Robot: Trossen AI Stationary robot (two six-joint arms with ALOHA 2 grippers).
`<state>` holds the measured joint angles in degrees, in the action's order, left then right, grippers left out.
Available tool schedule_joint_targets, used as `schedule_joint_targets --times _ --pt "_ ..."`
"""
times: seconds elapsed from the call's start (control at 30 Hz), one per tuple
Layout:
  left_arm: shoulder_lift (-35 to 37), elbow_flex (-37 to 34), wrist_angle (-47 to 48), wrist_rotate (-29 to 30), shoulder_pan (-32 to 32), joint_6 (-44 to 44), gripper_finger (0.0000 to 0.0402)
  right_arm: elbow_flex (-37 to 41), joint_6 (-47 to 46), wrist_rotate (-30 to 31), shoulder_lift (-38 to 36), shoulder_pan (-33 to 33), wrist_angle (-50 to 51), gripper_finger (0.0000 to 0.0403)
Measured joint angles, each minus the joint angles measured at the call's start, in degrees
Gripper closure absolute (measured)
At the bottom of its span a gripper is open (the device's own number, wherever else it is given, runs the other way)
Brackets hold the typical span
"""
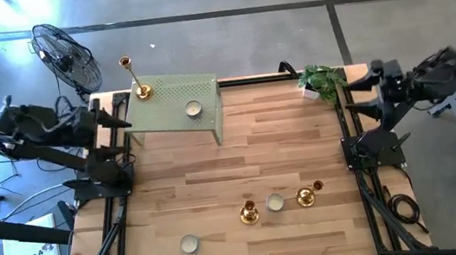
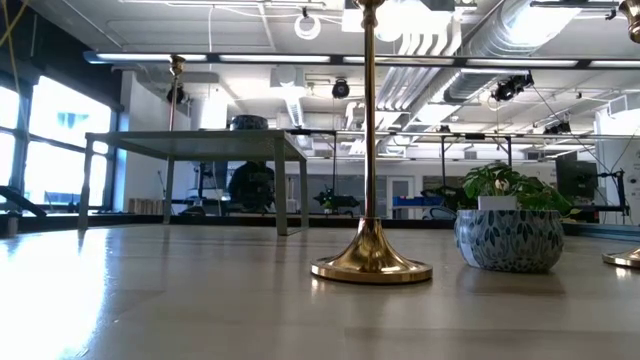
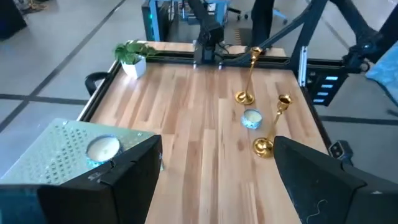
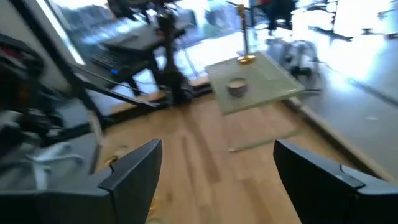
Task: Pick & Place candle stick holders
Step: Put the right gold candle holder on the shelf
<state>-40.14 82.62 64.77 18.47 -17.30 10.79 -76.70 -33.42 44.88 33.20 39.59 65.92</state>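
Three shiny gold-brass candle stick holders, each a round domed base under a thin stem, are in play. One (image 1: 140, 84) stands on a corner of the pale green perforated metal riser shelf (image 1: 175, 108), which sits at the table's far edge nearer the left arm. The other two stand well away from the shelf on the bare pale wood-plank table (image 1: 217, 181), towards the near edge: one (image 1: 249, 212) and another (image 1: 308, 194), with a small round tealight in a silvery cup (image 1: 275, 202) between them. A second tealight (image 1: 193, 109) rests on the shelf top, and a third (image 1: 190, 244) lies farther along the near edge.

I judge one holder already placed and two left to fetch, so a new pick is due. The left gripper (image 3: 214, 177) hangs with fingers spread and empty just beside the shelf, outside the table's frame; the right gripper (image 4: 217, 180), likewise spread and empty, waits off the opposite side, beyond a leafy green plant in a white pot (image 1: 322, 81). The next move calls for a reach across to a slim, slippery stem and a centred pinch, since the tall narrow shape looks easy to tip.
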Motion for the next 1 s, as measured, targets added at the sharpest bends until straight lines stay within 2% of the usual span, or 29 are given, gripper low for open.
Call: schedule_joint_targets --times 0.1,0.23,0.33,0.4,0.53,0.77,1.0 --pt "3.50 -5.87 -5.28 -1.15 0.00 -0.26 0.0101 12.20 1.84 -3.31 -8.03 -0.09 -12.74 0.0100" --pt "9.40 -16.29 -14.05 -4.00 0.00 -0.40 0.0101 25.99 4.59 -7.81 -14.98 -0.02 -27.16 0.0100" --pt "13.56 -25.10 -21.07 -5.94 0.00 -0.22 0.0101 32.88 5.76 -8.27 -17.58 -0.11 -33.30 0.0100" --pt "15.94 -30.13 -25.34 -7.13 0.00 -0.13 0.0101 36.45 4.44 -8.82 -18.11 0.00 -33.12 0.0100" --pt "19.37 -37.30 -28.78 -7.86 0.00 2.06 0.0101 39.82 -2.18 -8.99 -18.30 -0.04 -32.29 0.0100" --pt "19.67 -43.36 -33.32 -5.13 0.01 5.14 0.0101 42.09 -12.89 -11.39 -16.32 -0.06 -29.24 0.0100" --pt "18.25 -43.64 -37.37 -3.53 0.02 6.22 0.0101 42.06 -9.40 -15.00 -16.21 -0.04 -33.84 0.0100"
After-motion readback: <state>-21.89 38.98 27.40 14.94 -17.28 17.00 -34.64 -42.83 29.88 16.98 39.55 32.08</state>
